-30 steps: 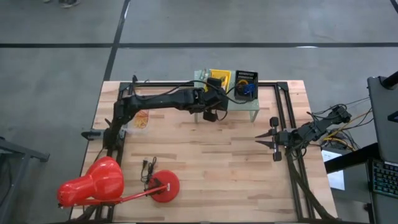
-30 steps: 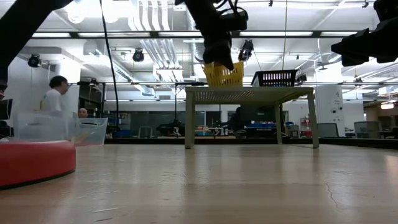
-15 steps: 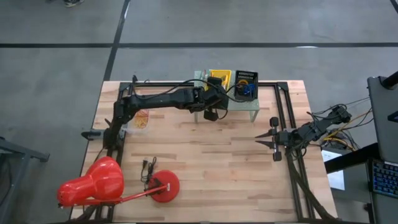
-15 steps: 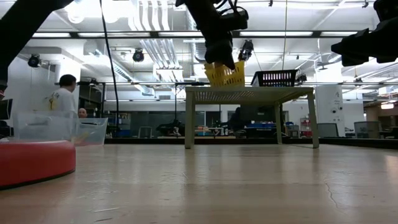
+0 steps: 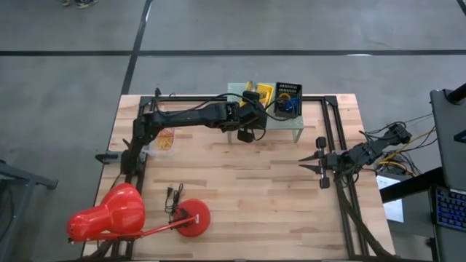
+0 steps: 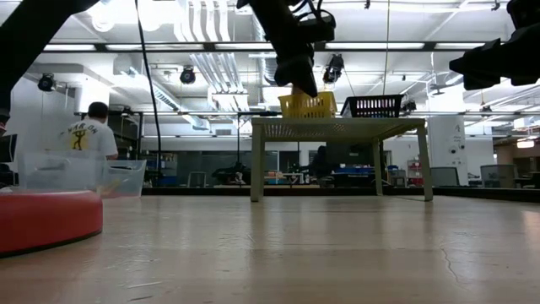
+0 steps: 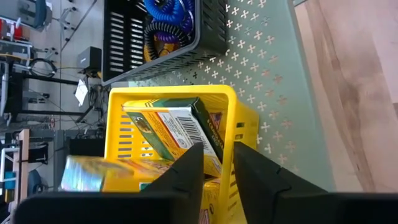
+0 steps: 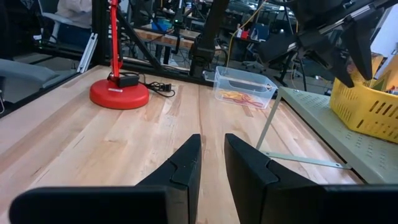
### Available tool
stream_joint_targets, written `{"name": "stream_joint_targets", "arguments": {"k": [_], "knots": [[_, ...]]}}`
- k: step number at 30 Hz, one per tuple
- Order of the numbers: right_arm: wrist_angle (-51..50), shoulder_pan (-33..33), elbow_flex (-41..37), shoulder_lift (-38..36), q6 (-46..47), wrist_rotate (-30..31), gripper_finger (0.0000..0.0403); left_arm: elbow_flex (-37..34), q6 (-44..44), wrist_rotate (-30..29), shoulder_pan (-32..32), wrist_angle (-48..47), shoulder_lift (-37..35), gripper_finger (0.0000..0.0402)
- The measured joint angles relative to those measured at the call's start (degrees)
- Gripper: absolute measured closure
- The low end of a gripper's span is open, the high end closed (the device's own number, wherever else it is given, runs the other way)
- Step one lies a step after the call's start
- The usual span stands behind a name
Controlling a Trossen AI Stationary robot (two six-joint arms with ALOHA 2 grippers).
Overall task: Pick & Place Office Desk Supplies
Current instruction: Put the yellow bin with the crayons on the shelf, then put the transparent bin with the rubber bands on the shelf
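Pale wooden plank table (image 5: 240, 189) under bright workshop lights. At its far edge, mint-green perforated metal shelf (image 5: 290, 126) carrying yellow slotted plastic basket (image 7: 180, 155) of yellow-and-green crayon boxes (image 7: 177, 134) beside black slotted basket (image 5: 287, 98) of blue and purple coiled loops (image 7: 168, 14). Left gripper (image 7: 214, 171) astride yellow basket's rim, fingers slightly parted, opening to let the basket go. Right gripper (image 5: 309, 164) near right edge, well apart, fingers narrowly parted and empty. Near left corner, red desk lamp (image 5: 120, 215); at left edge, clear plastic tub (image 8: 242, 87) with tan rubber bands (image 8: 239, 97).
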Motion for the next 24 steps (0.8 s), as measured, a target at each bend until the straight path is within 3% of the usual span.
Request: {"name": "stream_joint_targets", "arguments": {"k": [13, 24], "knots": [[0.0, 0.0, 0.0, 0.0, 0.0, 0.0, 0.0335, 0.0, 0.0, -0.4, 0.0, 0.0, 0.0, 0.0205], [0.0, 0.0, 0.0, 0.0, 0.0, 0.0, 0.0335, 0.0, -2.7, -1.1, -3.3, -5.5, -3.9, 0.0211]]}}
